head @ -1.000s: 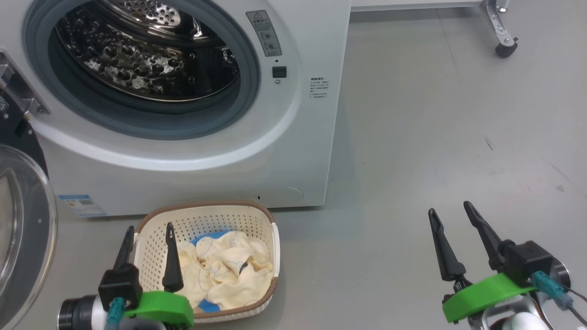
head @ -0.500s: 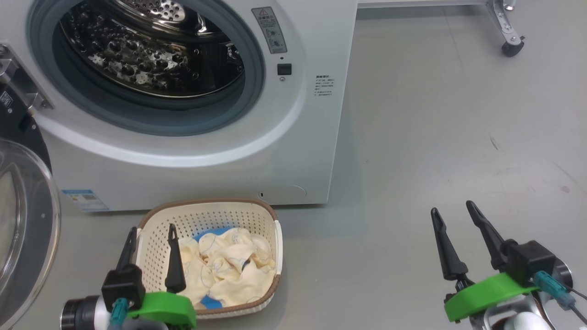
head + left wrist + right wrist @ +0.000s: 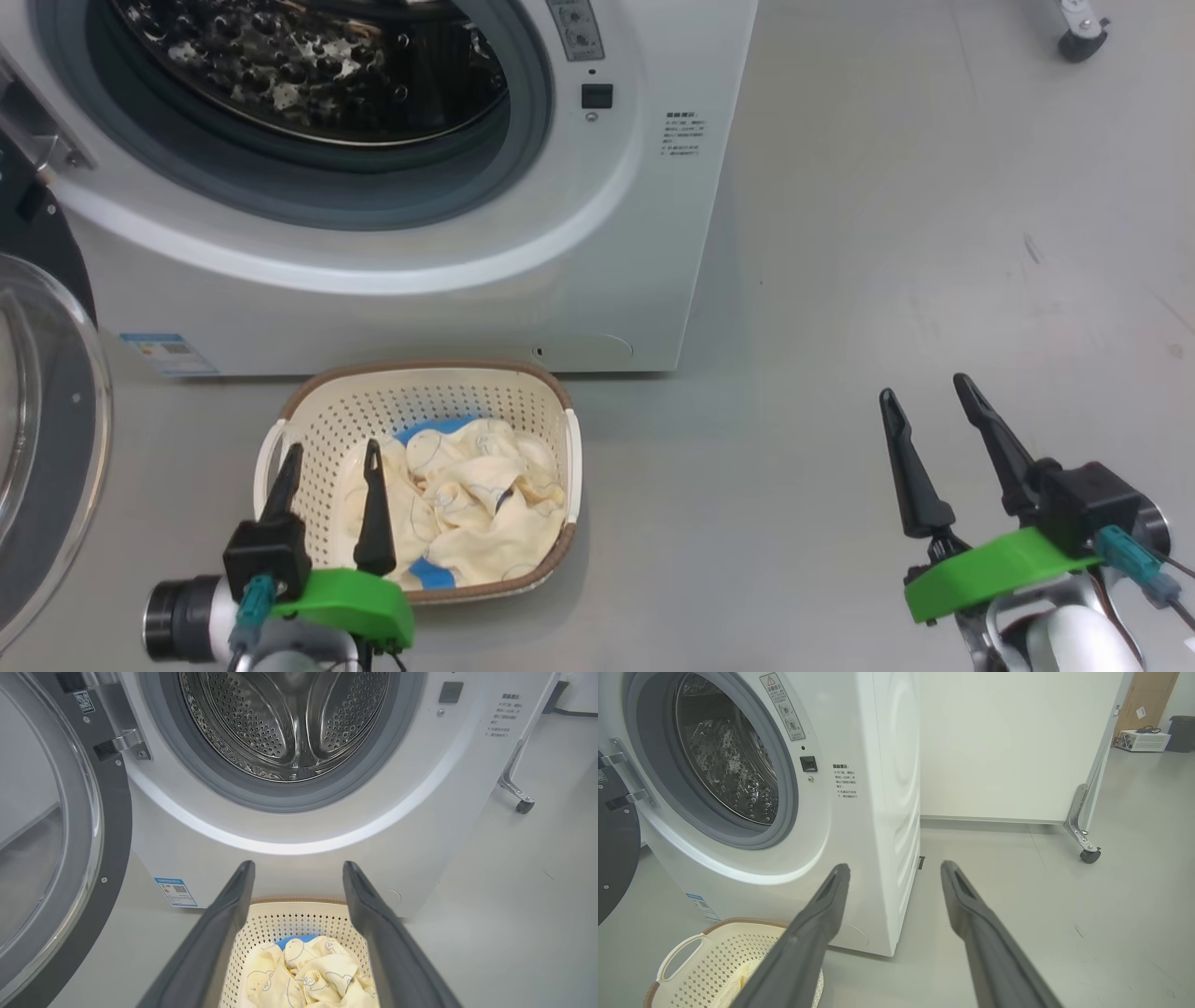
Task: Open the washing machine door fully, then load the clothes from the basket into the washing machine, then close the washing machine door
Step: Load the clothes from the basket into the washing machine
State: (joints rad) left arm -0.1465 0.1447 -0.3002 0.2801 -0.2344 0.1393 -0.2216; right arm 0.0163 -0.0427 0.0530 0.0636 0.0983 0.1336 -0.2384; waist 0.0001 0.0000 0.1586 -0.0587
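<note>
The white washing machine [image 3: 616, 243] stands ahead with its steel drum [image 3: 289, 718] exposed. Its door [image 3: 42, 439] is swung wide open at the left, also seen in the left wrist view as the door [image 3: 56, 826]. On the floor before the machine sits the cream basket [image 3: 322, 415] holding pale yellow clothes [image 3: 476, 509] with blue patches. My left gripper [image 3: 331, 453] is open, hovering above the basket's near left part, with the clothes [image 3: 303, 980] showing between its fingers. My right gripper [image 3: 924, 392] is open and empty over bare floor, far right of the basket [image 3: 705, 956].
A white panel on a metal leg with a caster [image 3: 1090, 855] stands to the right of the machine. Grey floor [image 3: 887, 233] stretches out on the right. A white vented box and a dark bin [image 3: 1183, 732] sit far back.
The head camera has tilted down, so the machine and basket sit higher in the picture. My left gripper has edged slightly right and forward over the basket. Both grippers stay open.
</note>
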